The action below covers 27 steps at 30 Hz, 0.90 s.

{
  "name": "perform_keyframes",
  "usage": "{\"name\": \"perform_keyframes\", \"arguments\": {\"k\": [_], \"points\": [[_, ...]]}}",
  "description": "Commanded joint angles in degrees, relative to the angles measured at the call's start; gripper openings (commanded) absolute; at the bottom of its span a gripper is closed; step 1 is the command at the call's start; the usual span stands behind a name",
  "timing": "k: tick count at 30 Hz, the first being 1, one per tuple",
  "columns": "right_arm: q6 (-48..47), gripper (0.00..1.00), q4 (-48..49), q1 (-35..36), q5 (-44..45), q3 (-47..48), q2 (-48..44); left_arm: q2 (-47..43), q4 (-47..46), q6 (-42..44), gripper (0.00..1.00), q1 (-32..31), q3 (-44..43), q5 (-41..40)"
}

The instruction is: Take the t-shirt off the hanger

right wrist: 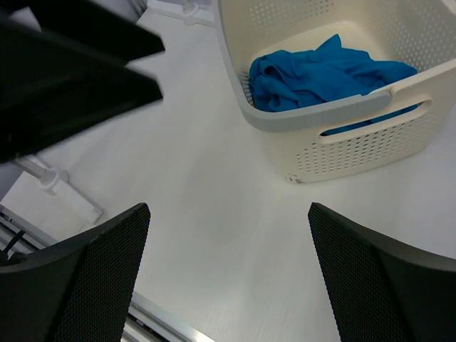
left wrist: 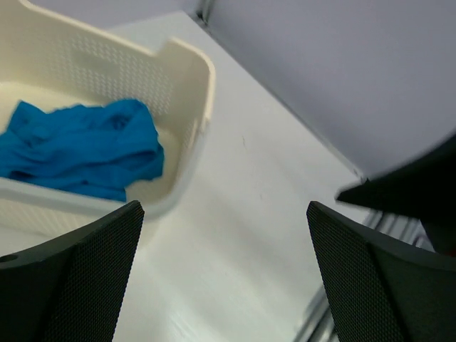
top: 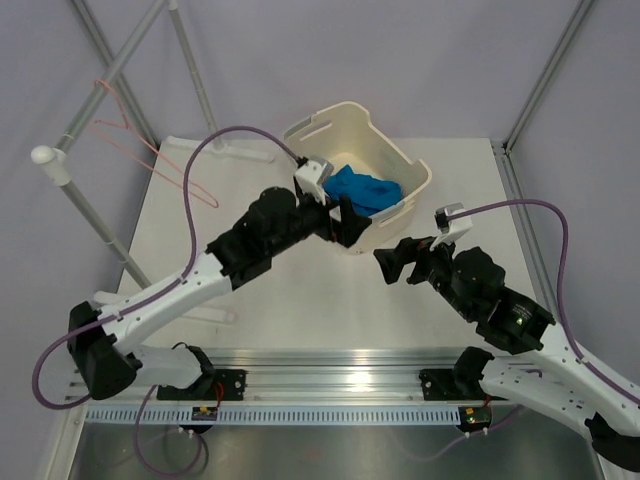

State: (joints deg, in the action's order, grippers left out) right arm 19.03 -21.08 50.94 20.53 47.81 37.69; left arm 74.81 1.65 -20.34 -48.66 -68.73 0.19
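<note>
Blue t-shirt point(top: 365, 188) sat crumpled in the cream basket point(top: 405, 150), well apart from the bare pink hanger point(top: 157, 152) far left. Left pincer point(top: 355, 222) was nearest, at the basket's near rim; it and the right pincer point(top: 386, 268) gaped wide, holding nothing

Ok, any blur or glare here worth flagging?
Top external: even light, sharp, no glare; hanger thin but readable. Left wrist: t-shirt slightly soft, dark blurred shape at right edge. Right wrist: basket crisp, left arm smeared at top left.
</note>
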Motion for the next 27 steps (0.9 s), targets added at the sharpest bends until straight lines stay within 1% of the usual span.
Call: {"name": "perform_keyframes", "arguments": {"k": [1, 3, 5, 7, 9, 14, 19, 27], "points": [[2.68, 1.00, 1.48, -0.22, 2.40, 1.58, -0.51, -7.38, -0.06, 4.43, 0.99, -4.15, 7.08, -6.16], [3.56, 1.00, 1.83, -0.14, 3.63, 1.32, -0.08, -11.60, -3.30, 4.25, 0.99, -5.64, 11.23, -5.99], [4.35, 0.99, 1.40, -0.22, 4.95, 1.49, 0.71, -15.19, -4.28, 3.73, 0.99, -6.44, 15.70, -5.02], [4.44, 1.00, 0.69, -0.22, 4.61, 2.28, 1.24, -17.31, -4.55, 4.08, 0.99, -7.06, 17.92, -3.44], [4.09, 1.00, 0.86, -0.22, 4.25, 2.29, 1.59, -20.30, -4.73, 5.30, 0.99, -8.02, 22.04, -2.56], [3.91, 0.99, 2.36, -0.22, 4.69, 1.32, 1.68, -27.50, -7.27, 6.89, 0.99, -8.11, 27.84, -2.12], [3.65, 0.99, 1.92, -0.22, 6.09, 1.23, 1.69, -29.37, -10.08, 8.73, 0.99, -8.11, 31.37, -3.96], [3.12, 0.99, 3.50, -0.22, 8.03, -1.32, -1.13, -30.15, -10.09, 10.05, 0.99, -8.11, 31.90, -5.11]]}}
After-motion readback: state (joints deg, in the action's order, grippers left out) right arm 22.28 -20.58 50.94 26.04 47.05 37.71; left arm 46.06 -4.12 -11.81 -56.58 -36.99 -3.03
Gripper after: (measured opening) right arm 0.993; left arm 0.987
